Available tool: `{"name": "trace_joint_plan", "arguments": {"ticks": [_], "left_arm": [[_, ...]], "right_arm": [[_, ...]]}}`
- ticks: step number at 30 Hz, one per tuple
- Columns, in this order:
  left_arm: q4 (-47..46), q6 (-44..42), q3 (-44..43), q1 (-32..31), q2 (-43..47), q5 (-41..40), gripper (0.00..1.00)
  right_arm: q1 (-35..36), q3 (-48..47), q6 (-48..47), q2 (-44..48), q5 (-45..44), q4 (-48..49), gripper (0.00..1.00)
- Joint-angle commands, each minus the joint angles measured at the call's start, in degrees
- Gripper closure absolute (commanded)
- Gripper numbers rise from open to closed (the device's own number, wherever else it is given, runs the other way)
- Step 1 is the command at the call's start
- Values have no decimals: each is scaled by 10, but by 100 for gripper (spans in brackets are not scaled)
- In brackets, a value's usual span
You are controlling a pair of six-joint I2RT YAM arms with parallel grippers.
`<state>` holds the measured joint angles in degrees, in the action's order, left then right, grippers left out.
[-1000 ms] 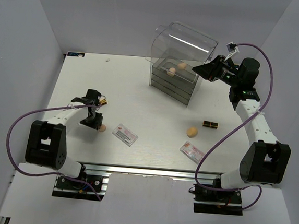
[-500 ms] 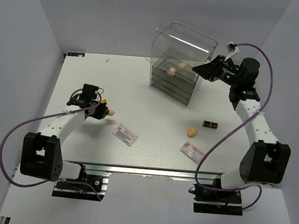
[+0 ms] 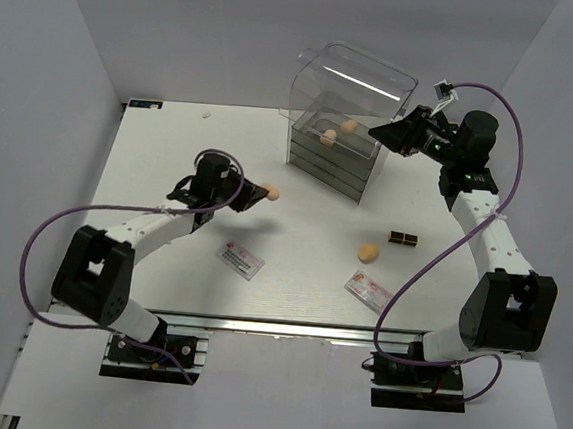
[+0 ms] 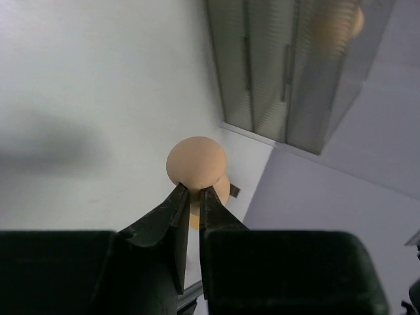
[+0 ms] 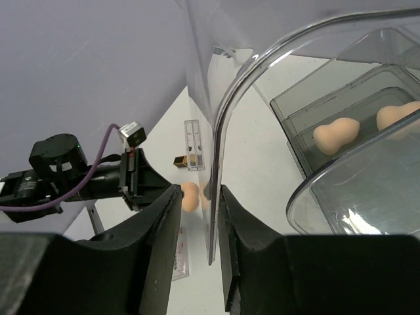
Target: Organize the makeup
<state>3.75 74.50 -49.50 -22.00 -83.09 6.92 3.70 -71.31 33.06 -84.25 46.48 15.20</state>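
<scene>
- A peach sponge (image 3: 271, 192) is pinched at its narrow waist by the left jaws, which are nearly closed on it. Its round end pokes out beyond the tips.
- It is held off the tabletop (image 3: 172, 144), left of the clear drawer box (image 3: 336, 169) and apart from it.
- Two more sponges (image 3: 327, 136) (image 3: 348, 126) lie side by side in the box's open top compartment.
- A fourth sponge (image 3: 368, 252) lies loose on the tabletop in front of the box, toward the right.
- A dark-brown-and-gold tube (image 3: 402, 238) lies just to the right of that loose sponge, not touching it.
- A second tube (image 5: 187, 161) shows only in the right wrist view, far across the tabletop beyond the held sponge.
- One flat white-pink packet (image 3: 242, 259) lies near the front edge under the left arm's reach. The other packet (image 3: 368, 291) lies near the front edge on the right, just below the loose sponge.
- The box's clear lid (image 3: 364, 71) stands raised above the compartment.
- The right jaws straddle the lid's curved edge at the box's right side, one on each side of the plastic. A gap shows between them, and I cannot tell whether they press the edge.
</scene>
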Motion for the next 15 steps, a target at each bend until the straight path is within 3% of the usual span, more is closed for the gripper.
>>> {"name": "trace_joint_plan", "arguments": {"ticks": [1, 6, 15], "left_arm": [[-147, -32, -55, -22, -42, 47, 100], [-242, -30, -118, -33, -136, 92, 100], [-376, 59, -235, -56, -274, 121, 100]], "right_arm": [[-3, 0, 7, 28, 19, 43, 66], [-3, 2, 10, 26, 17, 47, 66], [-3, 0, 8, 28, 16, 45, 66]]}}
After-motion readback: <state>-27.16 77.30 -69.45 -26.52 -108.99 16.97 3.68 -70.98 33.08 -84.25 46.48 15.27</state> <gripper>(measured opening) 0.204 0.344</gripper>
